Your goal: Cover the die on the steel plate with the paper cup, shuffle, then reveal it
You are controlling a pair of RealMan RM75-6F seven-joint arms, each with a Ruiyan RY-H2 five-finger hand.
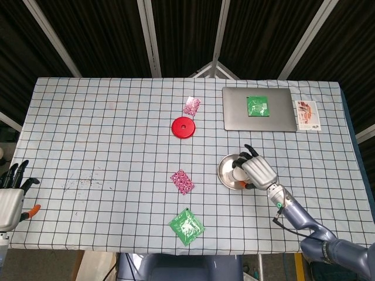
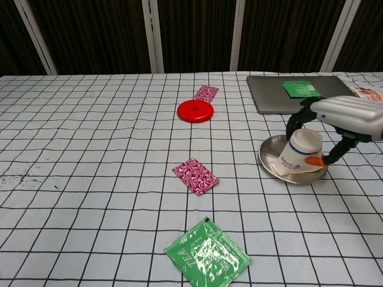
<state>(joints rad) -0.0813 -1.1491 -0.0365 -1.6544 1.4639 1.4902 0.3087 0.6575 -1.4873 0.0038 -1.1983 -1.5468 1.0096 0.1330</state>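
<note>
An upturned white paper cup (image 2: 299, 153) stands tilted on the round steel plate (image 2: 273, 152), right of the table's middle. My right hand (image 2: 342, 117) grips the cup from the right, fingers around its sides. From the head view the same hand (image 1: 256, 171) covers most of the cup, with the plate (image 1: 226, 170) showing at its left. The die is hidden under the cup. My left hand (image 1: 12, 193) hangs off the table's left edge with fingers spread and nothing in it.
A red disc (image 1: 183, 127) and a pink packet (image 1: 191, 106) lie behind the middle. Another pink packet (image 1: 182, 181) and a green packet (image 1: 186, 226) lie in front. A grey laptop (image 1: 258, 109) with a green packet on it sits at the back right.
</note>
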